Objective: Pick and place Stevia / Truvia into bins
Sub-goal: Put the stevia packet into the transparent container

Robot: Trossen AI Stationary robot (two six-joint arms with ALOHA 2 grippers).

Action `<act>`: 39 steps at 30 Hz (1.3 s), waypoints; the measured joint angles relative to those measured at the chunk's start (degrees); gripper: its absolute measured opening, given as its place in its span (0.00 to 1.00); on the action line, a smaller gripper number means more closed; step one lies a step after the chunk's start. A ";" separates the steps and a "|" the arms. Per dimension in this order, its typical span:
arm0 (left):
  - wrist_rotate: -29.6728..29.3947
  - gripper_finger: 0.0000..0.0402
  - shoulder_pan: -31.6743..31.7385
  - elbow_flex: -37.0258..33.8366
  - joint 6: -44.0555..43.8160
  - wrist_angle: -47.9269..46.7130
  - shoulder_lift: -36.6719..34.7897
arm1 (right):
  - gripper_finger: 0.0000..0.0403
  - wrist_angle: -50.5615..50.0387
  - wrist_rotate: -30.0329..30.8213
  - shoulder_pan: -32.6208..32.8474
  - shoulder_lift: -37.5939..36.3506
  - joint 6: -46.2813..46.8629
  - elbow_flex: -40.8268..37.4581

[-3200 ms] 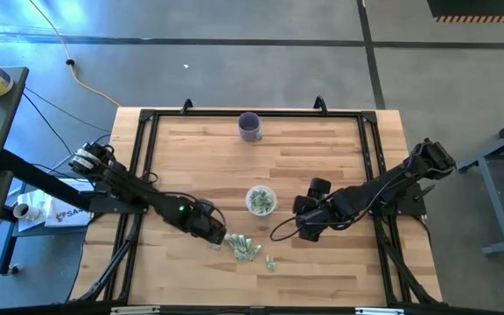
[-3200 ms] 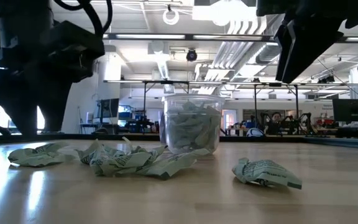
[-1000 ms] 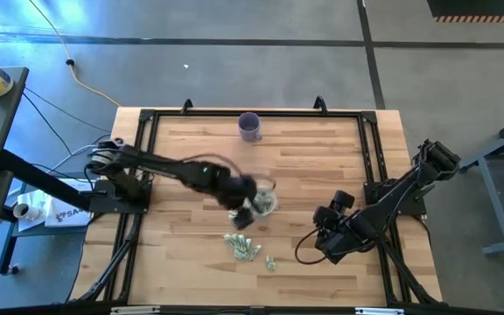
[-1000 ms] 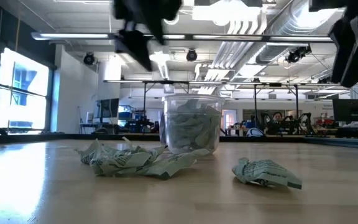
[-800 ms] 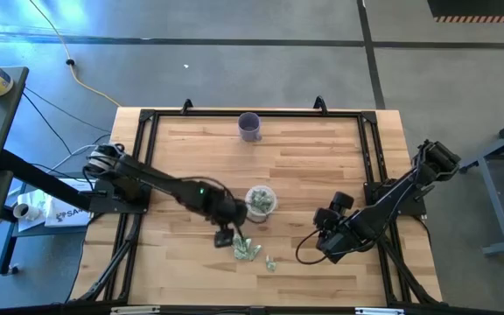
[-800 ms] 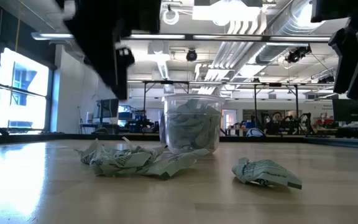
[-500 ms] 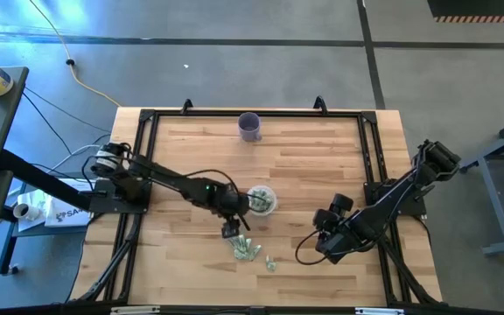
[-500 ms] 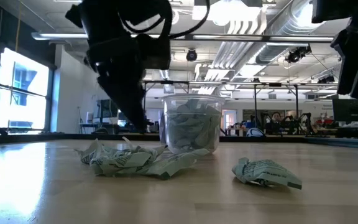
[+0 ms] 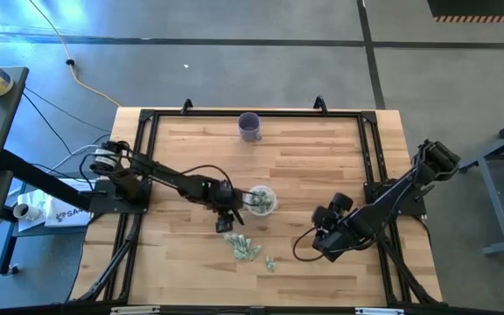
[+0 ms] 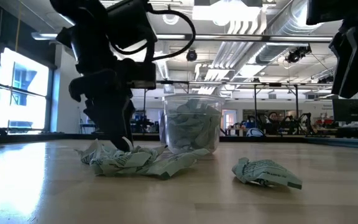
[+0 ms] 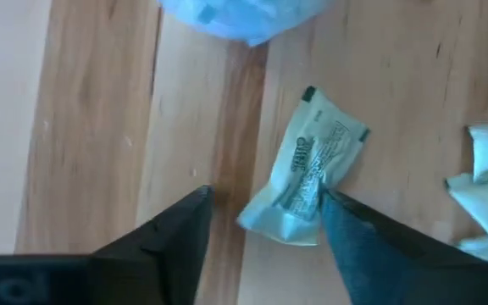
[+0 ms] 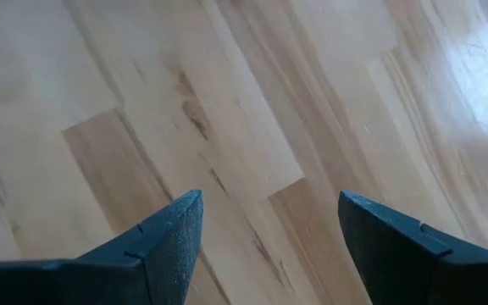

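Note:
My left gripper (image 9: 227, 224) is open and low over the table, just left of the clear cup (image 9: 261, 199), which holds several sachets. Its fingers stand on either side of one pale green sachet (image 11: 306, 174) that lies flat on the wood. In the low view the left gripper (image 10: 122, 144) points down at the far-left end of a crumpled pile of sachets (image 10: 138, 160). One more sachet (image 10: 266, 173) lies apart to the right. My right gripper (image 9: 322, 246) is open above bare wood, right of the pile. My left gripper comes from above with one finger (image 11: 346, 229) right beside the near end of the sachet (image 11: 282, 222); I cannot tell whether it touches. The sachet lies flat on the table.
An opaque purple cup (image 9: 249, 126) stands near the table's far edge. A black frame (image 9: 147, 118) runs round the wooden top. Bare wood lies between the clear cup and the purple cup and under my right gripper (image 12: 269, 199).
My left gripper has swung from beside the sachet pile toward the clear cup, then come down onto the sachet pile's end. The sachet at the far left of the pile has gone from the table; the cup has stayed where it was.

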 joint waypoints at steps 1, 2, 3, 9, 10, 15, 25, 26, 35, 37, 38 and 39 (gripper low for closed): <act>-1.43 0.61 -0.43 -0.05 0.01 0.88 0.10 | 0.66 -0.01 0.08 -0.27 0.01 -0.01 0.01; -2.62 0.56 -0.73 -0.05 0.03 1.41 0.17 | 0.66 0.04 0.09 -0.53 0.01 -0.05 0.00; -3.44 0.52 -0.78 -0.08 0.09 1.64 0.20 | 0.66 -0.01 0.09 -0.86 -0.01 -0.07 0.00; -3.89 0.16 -0.16 0.06 3.55 3.59 1.36 | 0.66 -0.14 0.08 -2.43 0.00 -0.72 0.00; -3.66 0.10 0.04 0.08 3.66 3.52 1.36 | 0.66 -0.17 -0.03 -2.58 0.01 -0.67 0.00; -3.00 0.09 1.09 1.58 1.39 -9.20 -2.11 | 0.66 -0.35 -0.90 -2.84 0.00 -0.66 0.00; -10.96 0.05 0.86 12.42 -1.75 -14.91 -17.62 | 0.66 -0.24 2.64 -2.16 0.01 -0.82 0.00; -11.93 0.05 1.54 12.53 -1.79 -11.44 -17.58 | 0.66 -0.14 2.79 -2.07 0.00 -0.83 0.00; -8.87 0.16 6.15 12.39 -10.71 1.95 -2.02 | 0.66 0.56 1.27 -1.17 0.00 -0.67 0.02; -6.82 0.29 6.14 13.63 -15.56 2.23 0.03 | 0.66 0.70 0.29 -0.78 0.01 -0.57 0.02; -4.75 0.36 6.16 14.66 -17.17 0.37 0.10 | 0.66 0.72 -0.29 -0.70 0.01 -0.53 0.02; -2.40 0.43 6.16 15.92 -18.08 -2.19 -0.15 | 0.66 0.72 -0.78 -0.51 -0.01 -0.50 0.02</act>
